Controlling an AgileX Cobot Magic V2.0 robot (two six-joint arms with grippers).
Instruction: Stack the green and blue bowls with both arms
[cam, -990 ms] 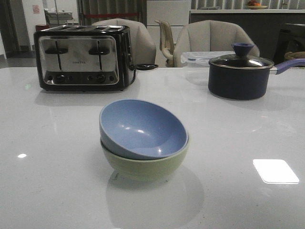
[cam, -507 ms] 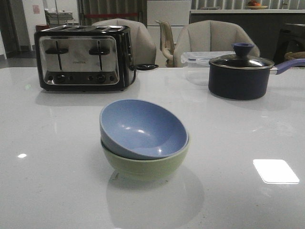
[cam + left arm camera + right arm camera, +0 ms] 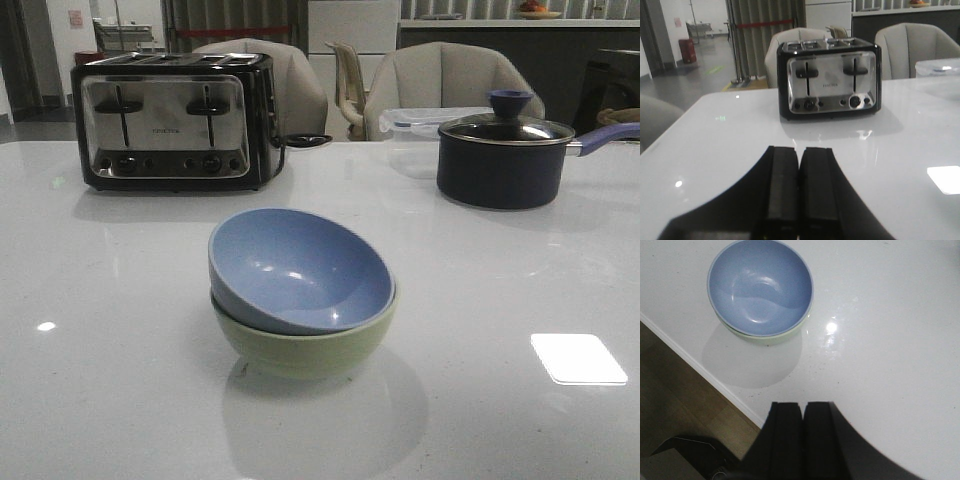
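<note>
The dusty blue bowl sits tilted inside the pale green bowl at the middle of the white table. The stack also shows in the right wrist view, blue bowl over the green bowl's rim. No arm shows in the front view. My left gripper is shut and empty, well above the table, facing the toaster. My right gripper is shut and empty, apart from the bowls, by the table's edge.
A chrome and black toaster stands at the back left, also in the left wrist view. A dark lidded saucepan with a blue handle stands at the back right, a clear container behind it. Chairs stand beyond the table.
</note>
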